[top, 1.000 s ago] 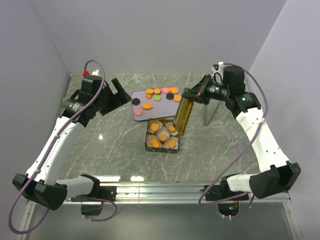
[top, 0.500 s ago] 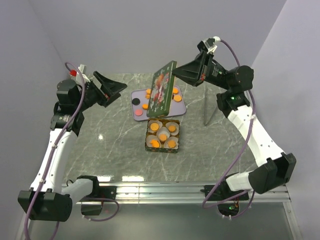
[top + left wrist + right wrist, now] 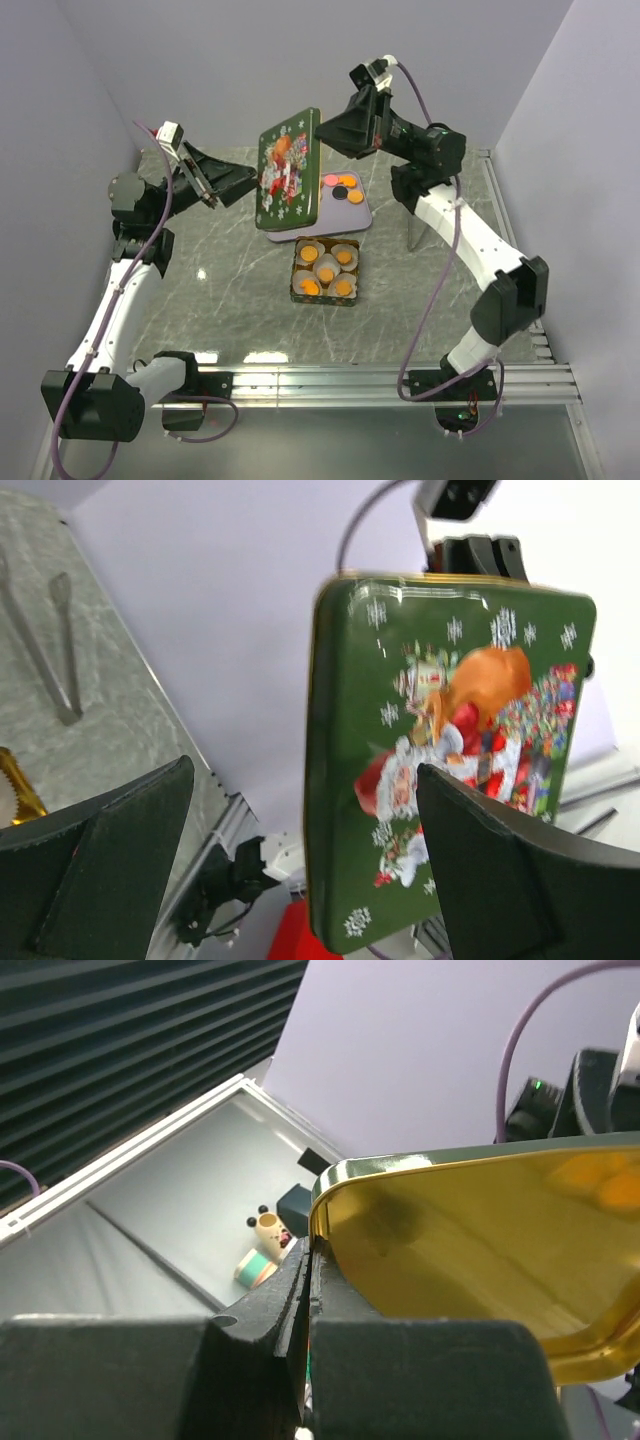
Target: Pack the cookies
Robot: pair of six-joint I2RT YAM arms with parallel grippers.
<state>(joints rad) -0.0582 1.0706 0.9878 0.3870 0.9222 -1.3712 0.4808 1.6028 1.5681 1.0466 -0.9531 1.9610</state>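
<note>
tin lid [image 3: 288, 170] in right gripper [image 3: 322, 130]

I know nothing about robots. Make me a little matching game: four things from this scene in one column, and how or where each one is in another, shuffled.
1. lid
2. box
3. tray
4. tongs

a. thin metal, lying on the table
b. green, held up in the air
c. cookies packed inside
d. pale purple, flat

Pairs: 1-b, 2-c, 3-d, 4-a.

a lab test cell: plain walls [image 3: 250, 60] around a marble-look table [image 3: 220, 300], aluminium rail [image 3: 330, 378] at its edge.
</note>
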